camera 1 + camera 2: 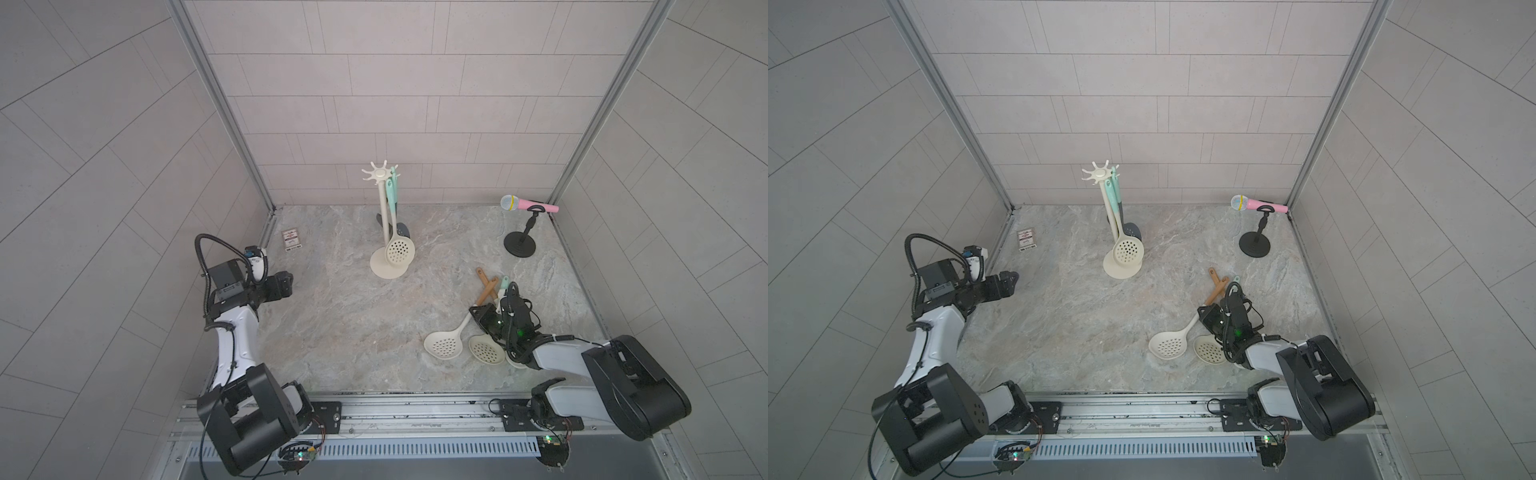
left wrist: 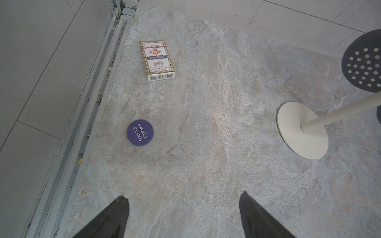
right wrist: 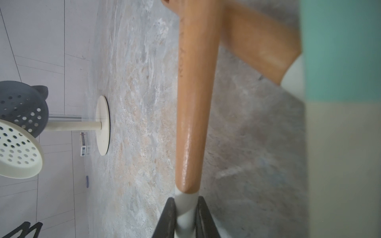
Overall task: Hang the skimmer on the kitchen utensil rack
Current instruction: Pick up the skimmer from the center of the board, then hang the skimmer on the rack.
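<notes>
Right gripper [image 3: 186, 199] is clamped tight on the pale neck of the cream perforated skimmer with a wooden handle [image 3: 195, 103], just below where the wood begins. Its round head lies on the grey marbled tabletop [image 1: 332, 332], on the gripper's near side. Another wooden handle [image 3: 261, 47] crosses it just beyond the gripper, and a second cream perforated skimmer [image 1: 487, 350] lies beside the first. Well apart from the gripper, farther back and to its left, stands the tall cream kitchen utensil rack [image 1: 381, 216], with a teal-handled cream skimmer [image 1: 397, 249] and a dark grey skimmer [image 2: 362, 63] hanging from it. Left gripper [image 2: 184, 195] hovers over the tabletop, spread wide, holding nothing.
</notes>
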Tool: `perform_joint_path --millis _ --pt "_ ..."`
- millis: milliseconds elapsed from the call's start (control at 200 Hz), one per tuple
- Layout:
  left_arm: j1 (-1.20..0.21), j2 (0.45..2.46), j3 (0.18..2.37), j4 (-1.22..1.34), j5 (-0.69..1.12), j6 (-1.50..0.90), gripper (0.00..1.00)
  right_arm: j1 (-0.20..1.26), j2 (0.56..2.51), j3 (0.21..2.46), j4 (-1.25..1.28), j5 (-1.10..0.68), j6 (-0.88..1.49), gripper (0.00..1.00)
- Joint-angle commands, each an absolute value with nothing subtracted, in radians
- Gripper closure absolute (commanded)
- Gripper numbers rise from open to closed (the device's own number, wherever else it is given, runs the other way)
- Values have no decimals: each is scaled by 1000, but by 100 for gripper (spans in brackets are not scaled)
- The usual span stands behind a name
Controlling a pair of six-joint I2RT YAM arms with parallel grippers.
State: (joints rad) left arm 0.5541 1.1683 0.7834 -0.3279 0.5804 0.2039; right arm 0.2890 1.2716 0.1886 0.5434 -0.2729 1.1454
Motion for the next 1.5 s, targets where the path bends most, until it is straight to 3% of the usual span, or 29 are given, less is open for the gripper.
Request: perform_joint_path --millis 0,215,325,495,665,861,1496 --pt "560 1176 788 -348 629 245 10 291 1165 227 379 -258 1070 92" --pt "561 1182 785 -348 662 256 10 290 811 358 111 -231 933 96" --pt "560 1198 787 -352 692 261 9 291 773 486 41 -311 868 99" --pt "561 1233 811 -394 762 297 6 333 916 659 124 -552 869 100" --pt "560 1253 842 -419 799 305 5 536 1023 882 -5 -472 700 100" --pt "561 1247 847 -420 813 306 5 657 1191 1072 13 -522 651 100" --pt "561 1281 867 -462 798 306 4 735 1514 1364 98 -649 640 100"
